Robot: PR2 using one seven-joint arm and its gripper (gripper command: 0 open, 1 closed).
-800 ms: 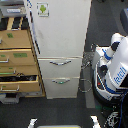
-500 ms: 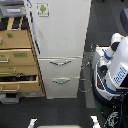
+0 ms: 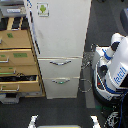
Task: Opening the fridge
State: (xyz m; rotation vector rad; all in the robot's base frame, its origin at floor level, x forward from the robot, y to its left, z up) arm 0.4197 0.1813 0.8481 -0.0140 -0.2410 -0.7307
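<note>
Closest to the camera, at the bottom edge of the exterior view, two pale prongs point(image 3: 33, 121) poke up on either side of a grey bar. I think those are the two hands, but they're cropped so hard I honestly can't tell whether the fingers are spread or pressed together. Right past that is a strip of dark bare floor point(image 3: 60, 107), which is pretty much the only open room in front of everything. Then comes the fridge point(image 3: 62, 35), standing tall and white in the middle, door flush and closed. Its two lower drawers sit shut, each with a curved silver handle point(image 3: 60, 63), and there's a little green-and-white sticker point(image 3: 43, 9) up near the top. On the exterior view's left, a tan wooden cabinet point(image 3: 17, 60) butts right against the fridge's side edge, with one lower drawer point(image 3: 19, 79) pulled out. On the exterior view's right, the white and blue robot body point(image 3: 114, 67) sits near the fridge with just a narrow dark gap between, cables point(image 3: 88, 65) dangling in it.
</note>
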